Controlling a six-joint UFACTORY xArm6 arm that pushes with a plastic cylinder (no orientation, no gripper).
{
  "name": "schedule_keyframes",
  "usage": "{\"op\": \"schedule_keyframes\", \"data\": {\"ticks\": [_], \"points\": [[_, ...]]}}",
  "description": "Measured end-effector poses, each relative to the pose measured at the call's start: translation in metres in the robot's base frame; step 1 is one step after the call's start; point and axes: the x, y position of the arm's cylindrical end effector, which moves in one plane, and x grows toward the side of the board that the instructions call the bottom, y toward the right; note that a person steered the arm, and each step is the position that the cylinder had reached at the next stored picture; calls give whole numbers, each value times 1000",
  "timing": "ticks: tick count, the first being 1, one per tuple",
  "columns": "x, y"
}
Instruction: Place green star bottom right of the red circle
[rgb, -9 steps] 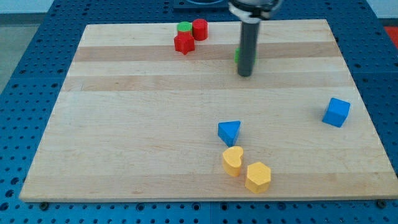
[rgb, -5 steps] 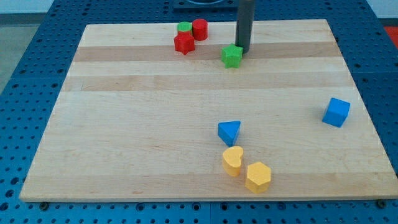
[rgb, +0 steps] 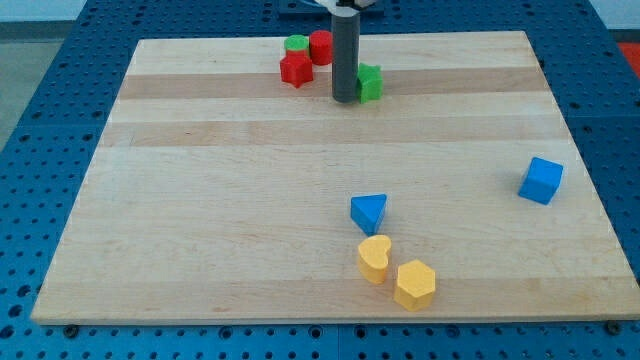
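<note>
The green star (rgb: 371, 81) lies near the view's top, partly hidden on its left side by my rod. My tip (rgb: 345, 99) rests on the board at the star's left edge, seemingly touching it. The red circle (rgb: 321, 46) stands up and to the left of the star, at the board's top edge. The star is to the lower right of the red circle, about a block's width away.
A green block (rgb: 296, 45) touches the red circle's left side, with a red star (rgb: 296, 70) just below it. A blue cube (rgb: 541, 180) sits at the right. A blue triangle (rgb: 369, 212), a yellow heart (rgb: 375, 258) and a yellow hexagon (rgb: 415, 284) cluster near the bottom.
My tip has swung from the star's upper right side round to its left side. The green star has stayed nearly in place, shifting slightly upward.
</note>
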Motion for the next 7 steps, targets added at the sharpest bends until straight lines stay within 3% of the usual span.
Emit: {"op": "schedule_keyframes", "data": {"ticks": [1, 2, 3, 5, 7], "points": [[32, 29], [31, 75], [9, 83], [-38, -5], [-48, 15]]}}
